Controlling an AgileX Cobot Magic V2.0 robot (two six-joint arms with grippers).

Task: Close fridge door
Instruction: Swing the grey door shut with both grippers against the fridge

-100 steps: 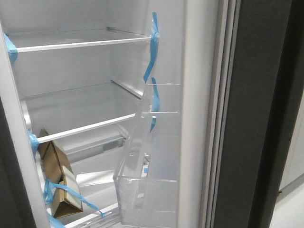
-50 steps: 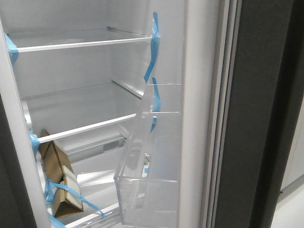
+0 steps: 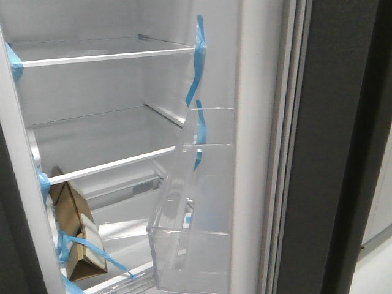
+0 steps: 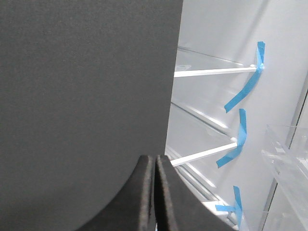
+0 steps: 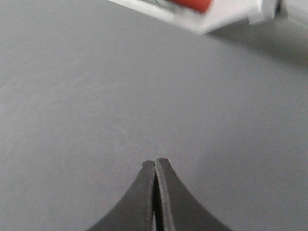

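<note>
The fridge door [image 3: 257, 153] stands open at the right of the front view. Its white inner lining carries a clear plastic bin [image 3: 190, 245] and blue tape strips [image 3: 197, 61], and its matte dark grey outer face [image 3: 331, 153] shows edge-on. The bin also shows in the left wrist view [image 4: 288, 159]. My right gripper [image 5: 155, 162] is shut and empty, its tips at or very near a matte dark grey surface [image 5: 144, 86] that fills its view. My left gripper [image 4: 155, 158] is shut and empty beside the edge of a plain dark grey panel [image 4: 86, 86]. Neither gripper shows in the front view.
Inside the fridge are glass shelves [image 3: 104, 58] taped with blue strips and a brown carton [image 3: 76, 229] at the lower left. A pale cabinet front [image 3: 383, 202] stands at the far right. A blurred white and red thing [image 5: 192, 9] lies beyond the grey surface.
Almost nothing: the door's dark outer face has edged very slightly to the right in the front view.
</note>
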